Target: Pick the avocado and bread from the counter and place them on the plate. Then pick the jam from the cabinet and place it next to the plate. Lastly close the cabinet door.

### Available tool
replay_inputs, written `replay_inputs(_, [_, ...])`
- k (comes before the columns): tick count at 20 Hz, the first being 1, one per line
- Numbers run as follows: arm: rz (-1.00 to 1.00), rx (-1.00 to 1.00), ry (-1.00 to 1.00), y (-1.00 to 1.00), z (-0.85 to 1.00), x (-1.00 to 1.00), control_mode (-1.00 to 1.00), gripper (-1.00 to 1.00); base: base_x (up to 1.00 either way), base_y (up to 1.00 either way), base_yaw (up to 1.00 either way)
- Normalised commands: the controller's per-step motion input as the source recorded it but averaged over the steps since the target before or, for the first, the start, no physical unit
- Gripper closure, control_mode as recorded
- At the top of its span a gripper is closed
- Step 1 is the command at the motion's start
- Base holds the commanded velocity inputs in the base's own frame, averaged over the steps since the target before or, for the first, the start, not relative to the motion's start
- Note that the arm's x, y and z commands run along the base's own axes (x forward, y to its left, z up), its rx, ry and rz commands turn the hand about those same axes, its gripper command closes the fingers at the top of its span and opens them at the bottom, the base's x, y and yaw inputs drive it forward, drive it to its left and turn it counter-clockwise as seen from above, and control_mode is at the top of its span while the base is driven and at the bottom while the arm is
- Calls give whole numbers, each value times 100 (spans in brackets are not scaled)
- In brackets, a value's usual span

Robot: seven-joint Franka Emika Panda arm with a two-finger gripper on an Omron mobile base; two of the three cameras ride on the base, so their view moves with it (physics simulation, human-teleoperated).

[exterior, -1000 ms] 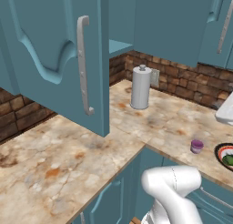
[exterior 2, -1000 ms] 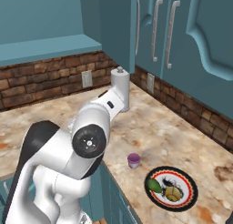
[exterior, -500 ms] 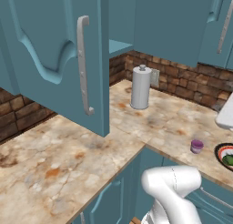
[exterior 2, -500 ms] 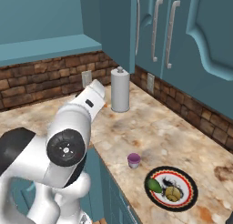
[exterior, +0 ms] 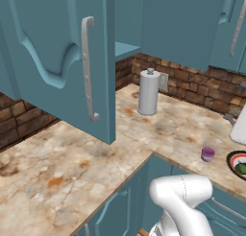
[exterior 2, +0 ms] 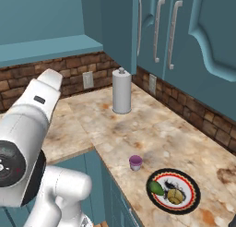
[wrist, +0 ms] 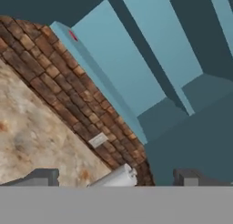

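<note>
The plate (exterior 2: 190, 204) lies on the counter (exterior 2: 156, 134) with the dark green avocado (exterior 2: 156, 188) and the bread (exterior 2: 174, 197) on it. The purple jam (exterior 2: 135, 162) stands on the counter just left of the plate, and it shows beside the plate's rim (exterior: 230, 159) as jam (exterior: 207, 154). The cabinet door (exterior: 57, 53) stands wide open with its grey bar handle (exterior: 87, 69) facing me. My gripper (wrist: 116, 180) is open and empty, raised and aimed at the brick wall and the open cabinet (wrist: 136, 68).
A grey paper-towel roll (exterior: 148, 92) stands at the back of the counter by the brick wall (exterior: 192, 84), below the cabinet opening. A wall outlet (exterior 2: 87, 80) sits left of it. Shut teal doors (exterior 2: 184, 32) line the right wall.
In the right base view my arm has swung from the middle of the picture to the left. The jam, plate and door have not moved.
</note>
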Motion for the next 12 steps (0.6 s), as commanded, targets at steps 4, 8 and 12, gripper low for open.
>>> replay_inputs(4, [0, -17, -17, 56, 4, -42, -100, -100, 0, 0, 0])
replay_inputs(8, [0, -20, -13, 70, 0, -28, -100, -100, 0, 0, 0])
replay_inputs(12, [0, -22, -15, 75, -4, -21, -100, -100, 0, 0, 0])
